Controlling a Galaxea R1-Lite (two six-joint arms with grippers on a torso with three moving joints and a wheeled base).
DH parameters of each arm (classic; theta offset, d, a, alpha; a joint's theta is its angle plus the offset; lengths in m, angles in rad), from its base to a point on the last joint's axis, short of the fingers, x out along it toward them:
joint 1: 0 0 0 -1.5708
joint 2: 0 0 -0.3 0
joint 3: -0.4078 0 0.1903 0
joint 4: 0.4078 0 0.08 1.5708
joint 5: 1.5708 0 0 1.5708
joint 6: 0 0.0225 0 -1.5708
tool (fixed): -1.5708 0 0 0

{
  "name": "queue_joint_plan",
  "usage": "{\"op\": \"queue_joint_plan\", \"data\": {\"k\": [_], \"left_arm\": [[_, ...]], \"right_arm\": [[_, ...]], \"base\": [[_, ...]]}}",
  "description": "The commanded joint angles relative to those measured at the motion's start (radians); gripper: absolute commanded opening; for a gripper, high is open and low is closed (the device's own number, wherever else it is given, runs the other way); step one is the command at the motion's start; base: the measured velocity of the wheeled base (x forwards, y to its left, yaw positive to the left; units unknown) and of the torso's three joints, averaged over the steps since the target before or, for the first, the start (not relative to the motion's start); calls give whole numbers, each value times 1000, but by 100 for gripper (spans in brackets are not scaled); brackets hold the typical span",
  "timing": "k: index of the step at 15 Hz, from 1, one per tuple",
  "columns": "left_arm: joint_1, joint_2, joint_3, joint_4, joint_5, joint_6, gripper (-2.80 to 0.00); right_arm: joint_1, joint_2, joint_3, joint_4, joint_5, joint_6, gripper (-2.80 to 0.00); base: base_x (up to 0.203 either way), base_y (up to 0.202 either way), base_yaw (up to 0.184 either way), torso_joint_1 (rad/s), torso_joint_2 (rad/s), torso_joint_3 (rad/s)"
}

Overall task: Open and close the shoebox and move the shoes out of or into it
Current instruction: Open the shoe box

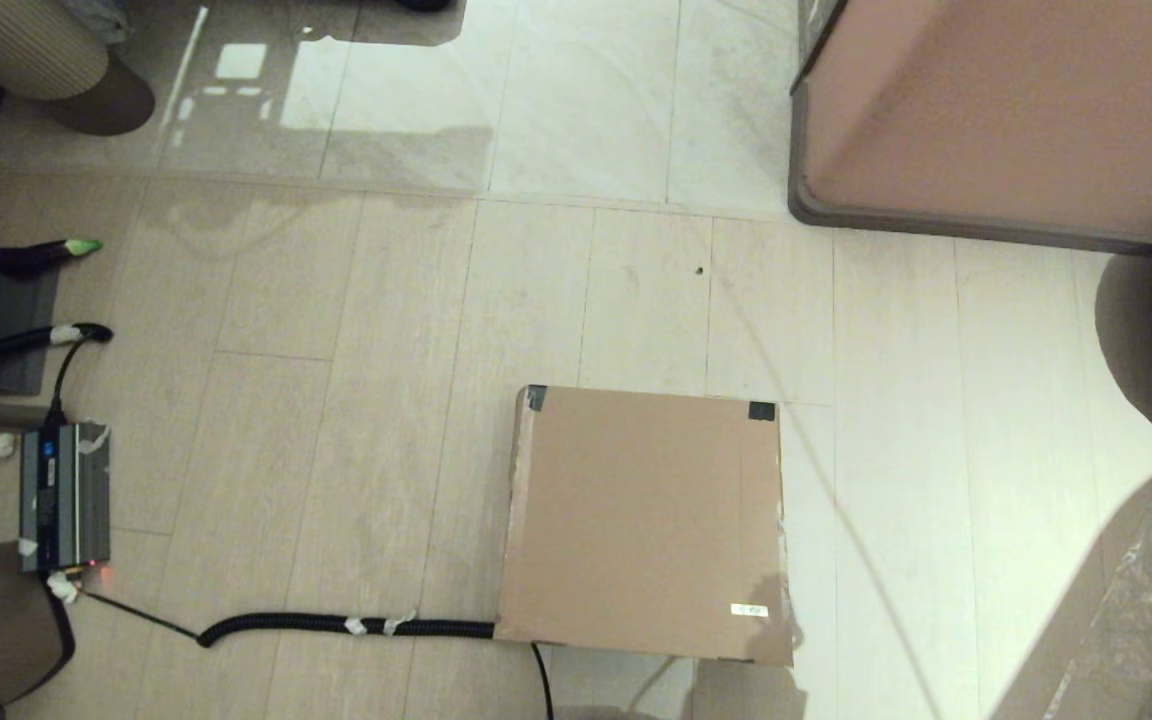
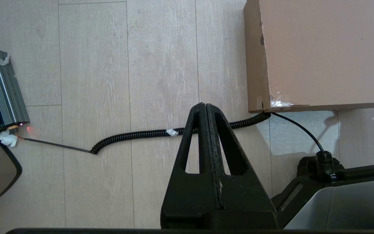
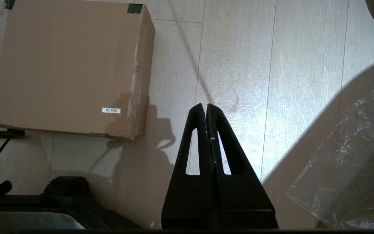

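Head view shows the shoebox (image 1: 644, 525) lying flat on the pale floor (image 1: 336, 400), lid down: plain brown cardboard, nearly square so no long axis stands out, dark tape on its two far corners, small white label (image 1: 749, 610) near the robot. Left tool (image 2: 206, 107) and right tool (image 3: 205, 107) hang over the floor beside its near corners, fingers pressed together, holding nothing
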Motion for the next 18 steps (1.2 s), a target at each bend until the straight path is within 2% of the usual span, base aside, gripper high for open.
{"op": "queue_joint_plan", "data": {"k": [1,5,8,11,14,18], "left_arm": [[0,-1,0,0,0,1,-280],[0,0,0,0,0,1,-280],[0,-2,0,2,-11,6,-280],[0,2,-34,19,-13,11,-280],[-2,118,-185,109,-25,12,-280],[-23,452,-323,149,-111,9,-280]], "right_arm": [[1,2,0,-2,5,-9,-280],[0,4,-11,20,-4,-11,-280],[1,27,-127,197,-34,15,-280],[1,225,-229,249,-36,54,-280],[2,489,-303,176,-38,74,-280],[0,874,-342,-2,-42,90,-280]], "base": [[0,0,0,0,0,0],[0,0,0,0,0,0],[0,0,0,0,0,0],[0,0,0,0,0,0],[0,0,0,0,0,0],[0,0,0,0,0,0]]}}
